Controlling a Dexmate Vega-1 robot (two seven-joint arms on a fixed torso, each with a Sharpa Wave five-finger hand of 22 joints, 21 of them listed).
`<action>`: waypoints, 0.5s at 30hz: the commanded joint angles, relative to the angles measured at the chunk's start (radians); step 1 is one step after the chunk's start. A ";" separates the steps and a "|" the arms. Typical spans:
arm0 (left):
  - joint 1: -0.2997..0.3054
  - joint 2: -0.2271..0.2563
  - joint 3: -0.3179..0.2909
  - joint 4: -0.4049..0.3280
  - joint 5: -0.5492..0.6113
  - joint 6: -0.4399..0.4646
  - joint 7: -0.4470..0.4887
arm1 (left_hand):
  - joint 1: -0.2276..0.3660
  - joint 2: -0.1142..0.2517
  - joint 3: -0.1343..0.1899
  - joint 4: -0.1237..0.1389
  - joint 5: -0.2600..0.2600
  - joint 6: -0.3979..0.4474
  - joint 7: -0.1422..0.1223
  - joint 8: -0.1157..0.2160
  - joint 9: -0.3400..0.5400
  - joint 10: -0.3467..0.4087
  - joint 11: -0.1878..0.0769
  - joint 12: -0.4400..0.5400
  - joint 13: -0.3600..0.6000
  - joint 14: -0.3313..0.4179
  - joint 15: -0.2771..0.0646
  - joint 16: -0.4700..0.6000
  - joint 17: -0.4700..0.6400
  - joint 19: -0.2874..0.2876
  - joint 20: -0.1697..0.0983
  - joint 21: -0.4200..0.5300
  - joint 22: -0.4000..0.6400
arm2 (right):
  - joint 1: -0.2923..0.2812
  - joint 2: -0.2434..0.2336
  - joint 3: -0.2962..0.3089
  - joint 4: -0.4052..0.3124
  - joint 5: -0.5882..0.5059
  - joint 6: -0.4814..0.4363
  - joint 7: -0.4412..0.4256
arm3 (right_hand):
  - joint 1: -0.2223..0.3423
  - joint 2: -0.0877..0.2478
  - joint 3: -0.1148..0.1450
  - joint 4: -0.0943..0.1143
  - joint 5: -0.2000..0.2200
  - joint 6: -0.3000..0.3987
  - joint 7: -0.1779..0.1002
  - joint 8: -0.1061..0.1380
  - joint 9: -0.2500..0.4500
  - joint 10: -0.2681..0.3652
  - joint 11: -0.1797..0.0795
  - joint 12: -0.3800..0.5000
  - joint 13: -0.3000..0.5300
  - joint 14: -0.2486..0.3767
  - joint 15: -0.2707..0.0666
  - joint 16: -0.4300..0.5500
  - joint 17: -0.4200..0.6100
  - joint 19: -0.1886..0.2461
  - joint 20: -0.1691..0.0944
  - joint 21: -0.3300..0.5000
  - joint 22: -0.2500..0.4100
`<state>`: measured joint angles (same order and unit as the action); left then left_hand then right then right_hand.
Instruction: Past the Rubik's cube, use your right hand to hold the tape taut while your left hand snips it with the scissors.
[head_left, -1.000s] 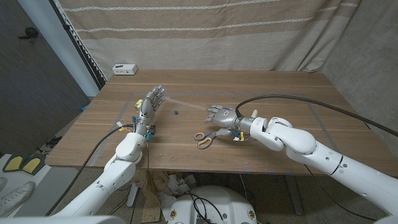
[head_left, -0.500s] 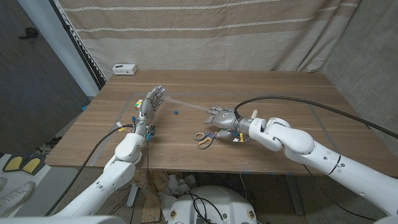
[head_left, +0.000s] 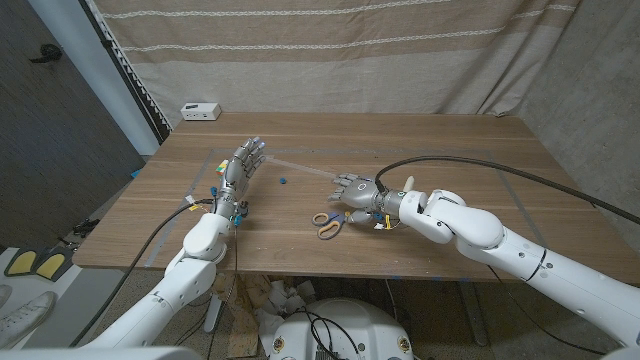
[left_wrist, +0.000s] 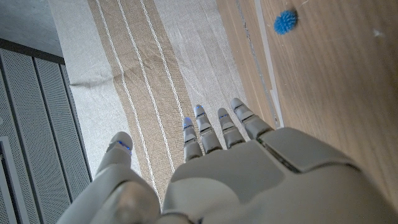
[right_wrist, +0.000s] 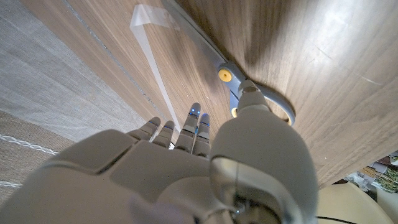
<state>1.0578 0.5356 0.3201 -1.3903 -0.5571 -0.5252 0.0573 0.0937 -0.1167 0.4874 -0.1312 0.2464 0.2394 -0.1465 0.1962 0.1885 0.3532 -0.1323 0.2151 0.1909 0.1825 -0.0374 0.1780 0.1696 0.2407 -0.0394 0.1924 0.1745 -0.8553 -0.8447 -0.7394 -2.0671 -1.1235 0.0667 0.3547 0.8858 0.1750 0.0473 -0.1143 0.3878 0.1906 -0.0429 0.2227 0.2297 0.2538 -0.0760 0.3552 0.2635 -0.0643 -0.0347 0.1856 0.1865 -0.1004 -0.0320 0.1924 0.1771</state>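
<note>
while the left hand (head_left: 243, 163) is up above the left part of the worktop (head_left: 440, 160) with its fingers spread and nothing in it, the right hand (head_left: 352, 187) sits near the middle, fingers apart too, holding nothing. a strip of clear tape (head_left: 298, 167) runs between the two hands. the scissors (head_left: 328, 222) lie flat just near of the right hand. the rubik's cube (head_left: 220, 168) is beside the left hand. a small blue ball (head_left: 284, 181) sits near the tape.

On the table (head_left: 450, 150), the scissors (head_left: 328, 224) lie just before the right hand (head_left: 352, 187), the Rubik's cube (head_left: 221, 168) beside the left hand (head_left: 243, 163)
</note>
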 joint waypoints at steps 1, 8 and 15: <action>-0.005 0.000 -0.001 0.001 -0.002 0.005 -0.003 | -0.011 -0.003 -0.004 0.003 0.007 0.009 -0.003 0.005 0.003 0.013 0.004 0.005 0.003 -0.002 -0.127 0.005 0.004 -0.006 -0.088 0.002 0.003 | 0.000 -0.004 -0.007 0.014 -0.006 0.012 -0.015 | -0.001 -0.011 -0.001 0.009 -0.004 0.003 -0.007 0.004 0.005 0.007 0.004 0.009 0.007 -0.014 -0.049 0.000 0.002 -0.010 0.000 -0.001 0.002; -0.009 -0.002 0.002 0.005 -0.005 0.010 -0.005 | -0.012 -0.003 -0.005 0.003 0.007 0.010 -0.003 0.005 0.003 0.013 0.005 0.004 0.004 -0.002 -0.126 0.005 0.004 -0.006 -0.088 0.002 0.003 | 0.002 -0.003 -0.012 0.027 0.004 0.022 -0.022 | -0.003 -0.011 -0.001 0.012 -0.006 0.005 -0.020 0.010 0.011 0.006 -0.003 0.014 0.012 -0.016 -0.052 0.001 0.002 -0.014 0.005 -0.001 0.002; -0.015 -0.006 0.004 0.013 -0.007 0.010 -0.009 | -0.014 -0.003 -0.006 0.004 0.008 0.012 -0.002 0.006 0.003 0.017 0.004 0.005 0.004 -0.001 -0.126 0.005 0.004 -0.004 -0.088 0.003 0.003 | 0.006 0.001 -0.016 0.032 0.007 0.023 -0.017 | 0.014 0.001 0.012 0.009 -0.007 0.028 -0.023 0.033 0.029 0.040 -0.019 0.038 0.027 -0.003 -0.066 0.009 0.001 -0.006 0.011 0.004 0.002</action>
<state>1.0502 0.5349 0.3201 -1.3877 -0.5605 -0.5182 0.0531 0.0896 -0.1204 0.4833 -0.1296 0.2464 0.2447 -0.1518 0.1962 0.1885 0.3609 -0.1295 0.2151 0.1935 0.1824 -0.0374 0.1780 0.1696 0.2388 -0.0413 0.1924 0.1745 -0.8549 -0.8468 -0.7493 -2.0466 -1.1245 0.0817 0.3396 0.8807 0.1700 0.0507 -0.1024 0.3879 0.2017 -0.0646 0.2450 0.2495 0.2793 -0.0912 0.3831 0.2829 -0.0738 -0.0359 0.1856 0.1865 -0.1057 -0.0265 0.1924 0.1771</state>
